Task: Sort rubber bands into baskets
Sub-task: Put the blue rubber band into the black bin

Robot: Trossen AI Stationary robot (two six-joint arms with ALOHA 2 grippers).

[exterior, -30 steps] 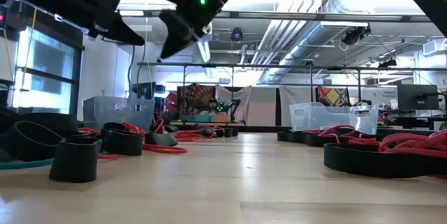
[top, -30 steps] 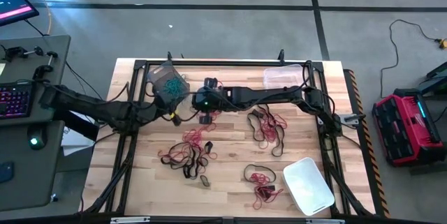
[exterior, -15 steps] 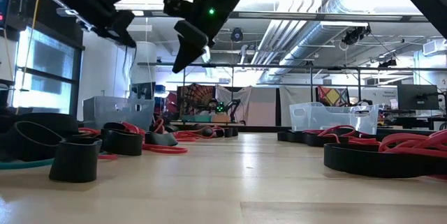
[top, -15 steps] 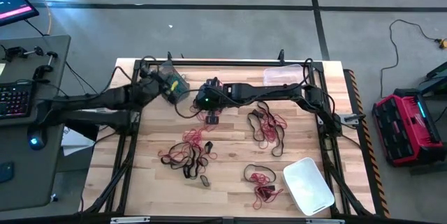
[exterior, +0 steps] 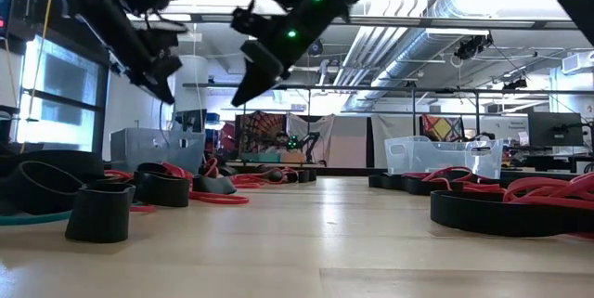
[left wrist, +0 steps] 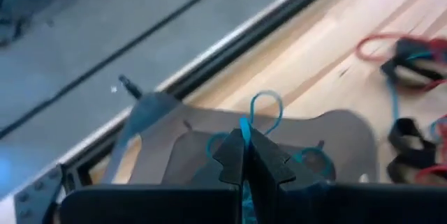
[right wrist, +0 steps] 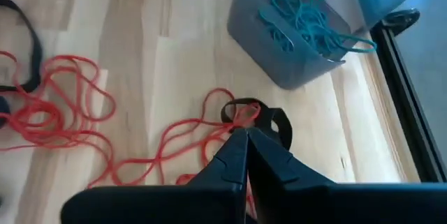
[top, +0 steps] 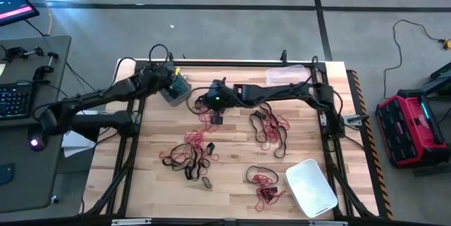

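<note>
My left gripper (top: 173, 82) hangs above the grey-tinted basket (top: 176, 91) at the table's far left, shut on a teal rubber band (left wrist: 265, 109). That basket (right wrist: 300, 35) holds several teal bands. My right gripper (top: 213, 115) hovers near the table's middle, just right of the basket. It is shut on nothing, above a tangle of red bands (right wrist: 223, 105) and a black band (right wrist: 269, 118). Loose red and black bands lie in piles (top: 190, 154) on the wood. My left gripper pinches the teal band (left wrist: 246, 128) between its two fingertips, slanting down from the table's left. A small loop stands out past the tips, clear of the basket below. My right gripper holds its empty fingertips above the red and black tangle (right wrist: 244, 116), slanting down from the right. The tips cover part of it. Red strands (right wrist: 160, 144) trail away below the fingers.
A clear basket (top: 285, 77) stands at the far right and a whitish one (top: 310, 187) at the near right. More band piles lie at centre right (top: 269, 129) and near centre (top: 264, 184). A black frame (top: 225, 63) borders the table.
My left gripper has swung a little toward the far edge and now hangs over the grey basket, still shut on the teal band. My right gripper has sunk a little and has shut.
</note>
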